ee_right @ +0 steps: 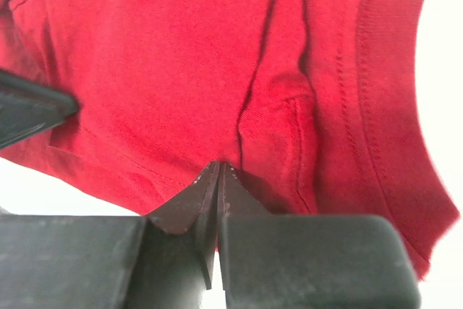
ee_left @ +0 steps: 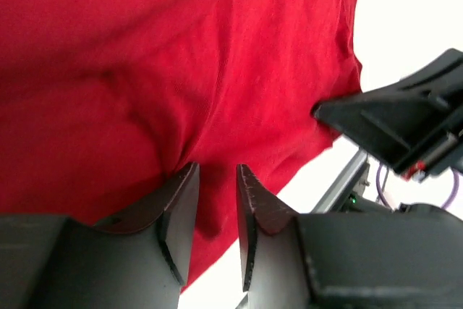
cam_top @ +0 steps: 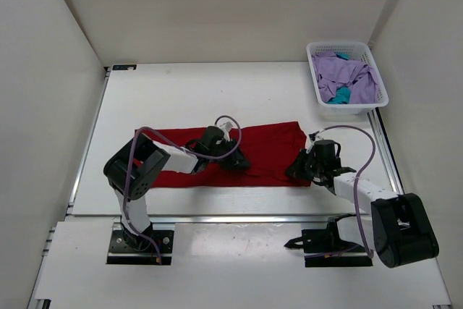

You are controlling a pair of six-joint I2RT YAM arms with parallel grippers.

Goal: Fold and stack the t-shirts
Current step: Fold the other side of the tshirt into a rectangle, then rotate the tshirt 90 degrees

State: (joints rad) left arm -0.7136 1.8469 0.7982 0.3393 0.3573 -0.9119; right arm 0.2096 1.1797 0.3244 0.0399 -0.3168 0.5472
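Red shirt [cam_top: 268, 151] lies flat in a long strip mid-counter [cam_top: 181, 99]. Right claw [ee_right: 219, 168] is clenched, pinching the shirt's near edge at its right end. Left claw [ee_left: 217, 171] is at mid-shirt, jaws partly apart, tips on the cloth. Purple shirt [cam_top: 351, 74] and teal shirt [cam_top: 340, 95] sit bunched in the basket [cam_top: 382, 93] at the far right.

Bright, even overhead light; soft faint shadows on table [cam_top: 181, 99]. Wrist views: table blown out white, red t-shirt [ee_right: 181, 70] stitching sharp, near foreground soft.
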